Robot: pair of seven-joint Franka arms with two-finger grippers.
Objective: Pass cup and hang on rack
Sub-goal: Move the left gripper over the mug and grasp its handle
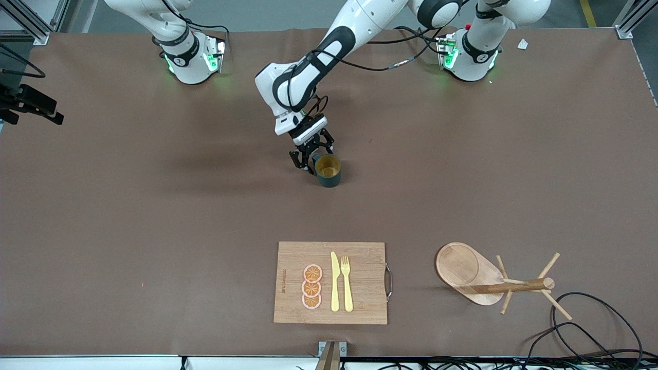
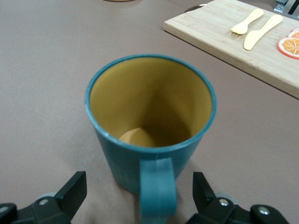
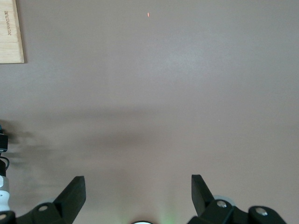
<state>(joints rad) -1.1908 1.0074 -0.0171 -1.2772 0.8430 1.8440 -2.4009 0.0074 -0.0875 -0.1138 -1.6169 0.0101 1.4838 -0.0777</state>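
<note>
We see left claw (image 2: 139,198) spread wide, fingers flanking cup (image 2: 150,126) handle, not gripping; cup upright on surface (image 1: 154,205). Right claw (image 3: 138,196) spread wide, holds nothing, waits.

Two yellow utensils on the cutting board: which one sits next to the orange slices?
The knife. It lies between the orange slices and the fork, which is on the side toward the board's metal handle.

Brown tabletop (image 1: 154,216), carrying: upright teal cup (image 1: 328,171) mid-table; bamboo cutting board (image 1: 360,303) at the front camera's edge; wooden mug rack (image 1: 465,270) beside it, toward the left arm's end.
</note>
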